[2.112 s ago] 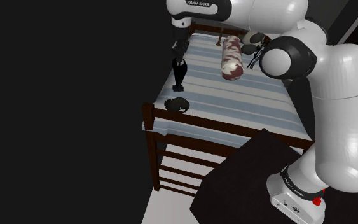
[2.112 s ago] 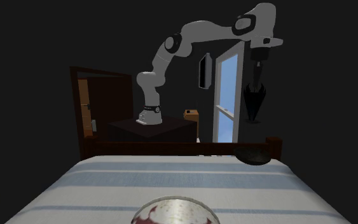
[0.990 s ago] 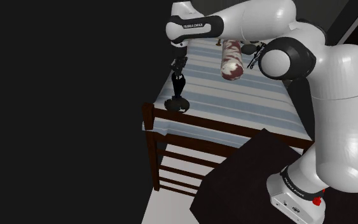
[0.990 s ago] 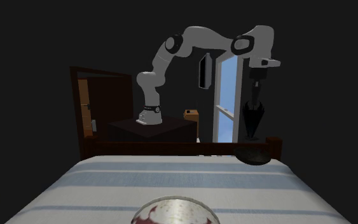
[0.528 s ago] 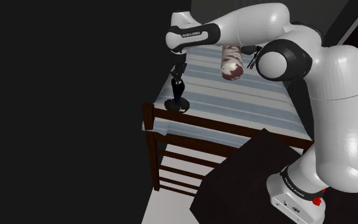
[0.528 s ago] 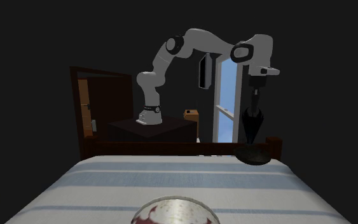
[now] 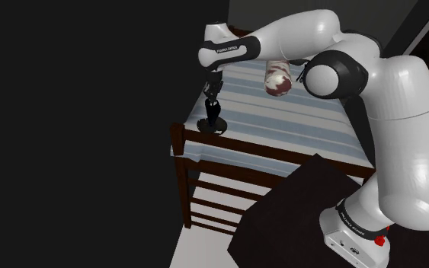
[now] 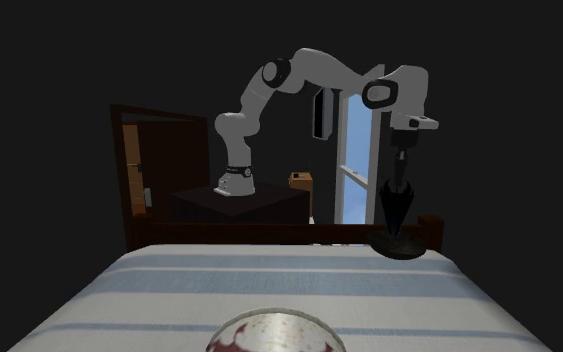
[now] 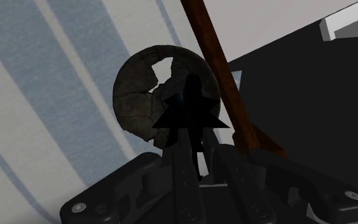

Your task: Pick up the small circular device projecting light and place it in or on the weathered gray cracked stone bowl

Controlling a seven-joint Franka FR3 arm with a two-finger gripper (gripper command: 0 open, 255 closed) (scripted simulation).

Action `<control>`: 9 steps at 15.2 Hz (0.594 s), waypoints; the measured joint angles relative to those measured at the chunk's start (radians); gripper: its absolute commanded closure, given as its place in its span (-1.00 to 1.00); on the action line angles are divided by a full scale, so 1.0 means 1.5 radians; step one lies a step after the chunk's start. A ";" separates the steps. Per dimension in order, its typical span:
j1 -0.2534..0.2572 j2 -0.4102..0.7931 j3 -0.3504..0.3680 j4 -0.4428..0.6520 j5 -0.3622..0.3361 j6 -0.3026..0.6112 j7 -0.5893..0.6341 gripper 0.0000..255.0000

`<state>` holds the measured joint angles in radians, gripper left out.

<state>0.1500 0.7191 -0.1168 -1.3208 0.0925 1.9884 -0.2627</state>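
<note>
Hanging over a corner of the bed [image 7: 304,126], the gripper [image 7: 214,97] pinches the dark device [image 7: 214,112] above the cracked grey bowl [image 9: 135,95], centred so a release should land it inside

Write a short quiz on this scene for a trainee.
1. Fill in: the hand holds the dark device right over the ____.
2. True or false: the hand is open.
3. Where is the bowl? A) in the middle of the bed B) near the bed's corner C) on the floor.
Key: 1 bowl; 2 false; 3 B.
</note>
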 measured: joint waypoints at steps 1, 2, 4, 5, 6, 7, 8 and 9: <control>0.000 0.000 0.000 0.000 0.000 0.001 0.000 1.00; 0.000 0.000 0.000 -0.001 0.000 0.001 0.000 1.00; 0.000 0.000 0.000 -0.001 0.000 0.001 0.000 -1.00; 0.000 0.000 0.000 -0.001 0.000 0.001 0.000 -1.00; 0.000 0.000 0.000 -0.001 0.000 0.001 0.000 -1.00; 0.000 0.000 0.000 -0.001 0.000 0.001 0.000 -1.00; 0.000 0.000 0.000 -0.001 0.000 0.001 0.000 -1.00; 0.000 0.000 0.000 -0.001 0.000 0.001 0.000 -1.00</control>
<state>0.1500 0.7192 -0.1168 -1.3219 0.0926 1.9902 -0.2628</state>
